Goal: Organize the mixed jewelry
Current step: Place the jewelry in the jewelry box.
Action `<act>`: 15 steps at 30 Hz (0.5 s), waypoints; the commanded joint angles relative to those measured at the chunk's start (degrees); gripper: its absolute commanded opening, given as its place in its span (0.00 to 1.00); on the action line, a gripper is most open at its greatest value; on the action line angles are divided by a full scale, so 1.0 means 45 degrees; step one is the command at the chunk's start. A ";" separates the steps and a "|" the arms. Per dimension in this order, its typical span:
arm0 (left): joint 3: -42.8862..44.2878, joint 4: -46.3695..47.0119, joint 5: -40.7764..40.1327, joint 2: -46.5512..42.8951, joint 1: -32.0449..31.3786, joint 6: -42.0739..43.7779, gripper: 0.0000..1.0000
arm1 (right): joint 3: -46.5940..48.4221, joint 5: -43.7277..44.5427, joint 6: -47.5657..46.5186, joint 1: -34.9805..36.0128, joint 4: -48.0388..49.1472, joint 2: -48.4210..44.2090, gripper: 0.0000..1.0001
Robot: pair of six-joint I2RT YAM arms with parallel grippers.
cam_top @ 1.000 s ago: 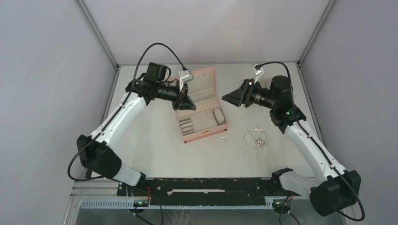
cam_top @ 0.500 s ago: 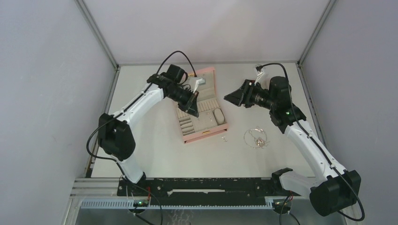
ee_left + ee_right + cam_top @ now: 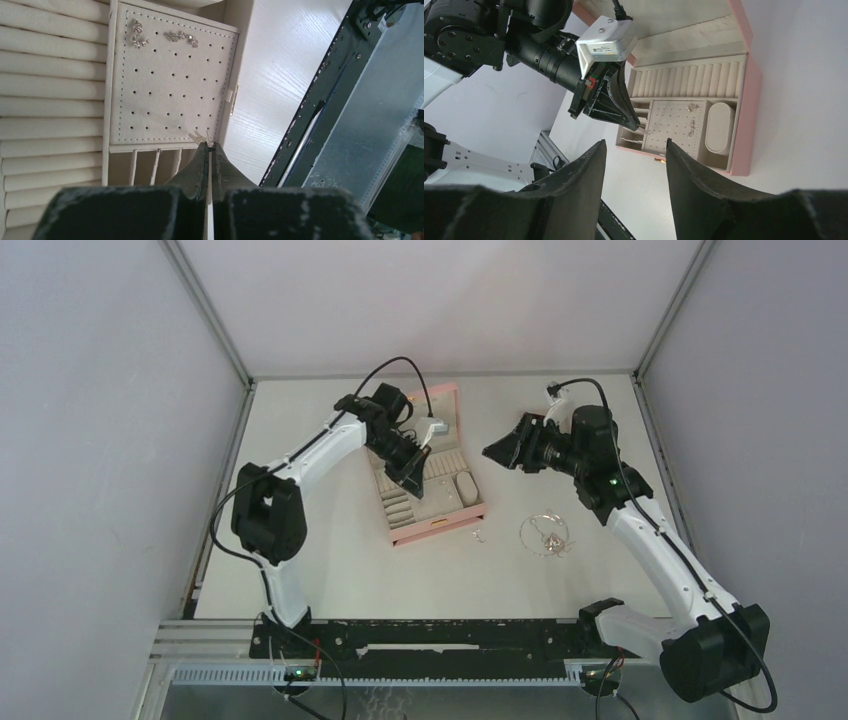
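My left gripper (image 3: 209,146) is pinched tight, its tips at a tiny silver piece (image 3: 200,136) on the perforated panel (image 3: 165,90) of the pink box (image 3: 440,525); whether I grip it I cannot tell. More silver bits (image 3: 181,36) sit on that panel. My right gripper (image 3: 634,147) hangs agape and empty. The chain necklace (image 3: 545,533) lies on the table (image 3: 340,550).

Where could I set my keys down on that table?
Widest bare patch of white table: between the open pink quilted box and the arms' base rail. A strip left of the box is free. Crowded: over the box, under the shut left hand, and right of it, around the thin silver chain necklace and small silver bit.
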 commanded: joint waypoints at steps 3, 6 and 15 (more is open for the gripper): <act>0.0870 -0.0567 0.0723 0.0451 0.0042 0.0787 0.00 | 0.0442 0.0602 -0.0483 0.0058 -0.0260 -0.0532 0.56; 0.0927 -0.0569 0.0450 0.0602 0.0042 0.0782 0.00 | 0.0436 0.0718 -0.0598 0.0072 -0.0447 -0.0591 0.55; 0.1432 -0.0108 -0.0968 0.1155 -0.0062 -0.0029 0.00 | 0.0445 0.0779 -0.0775 0.0211 -0.0558 -0.0578 0.55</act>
